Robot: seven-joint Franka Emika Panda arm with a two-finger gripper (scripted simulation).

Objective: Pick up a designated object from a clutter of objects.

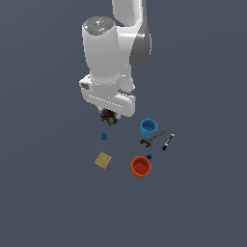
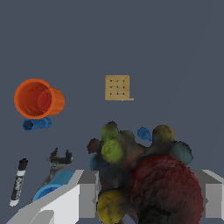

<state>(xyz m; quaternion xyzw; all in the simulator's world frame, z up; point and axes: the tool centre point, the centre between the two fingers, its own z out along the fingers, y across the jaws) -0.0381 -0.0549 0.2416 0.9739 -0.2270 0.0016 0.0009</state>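
Pincer (image 1: pixel 109 116) is clenched on the lumpy cluster (image 2: pixel 144 175), which we see lifted clear above the bench (image 1: pixel 48 193). Below it sits the tiny blue piece (image 1: pixel 104 136), then the waffle square (image 1: pixel 103 160). Farther off: blue cup (image 1: pixel 148 127), orange mug (image 1: pixel 141 167), marker (image 1: pixel 168 141).

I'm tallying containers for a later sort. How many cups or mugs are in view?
2. The blue cup stands at the exterior view's right beside the dark tool; the orange-red mug sits nearer the camera, right of the tan waffle square.
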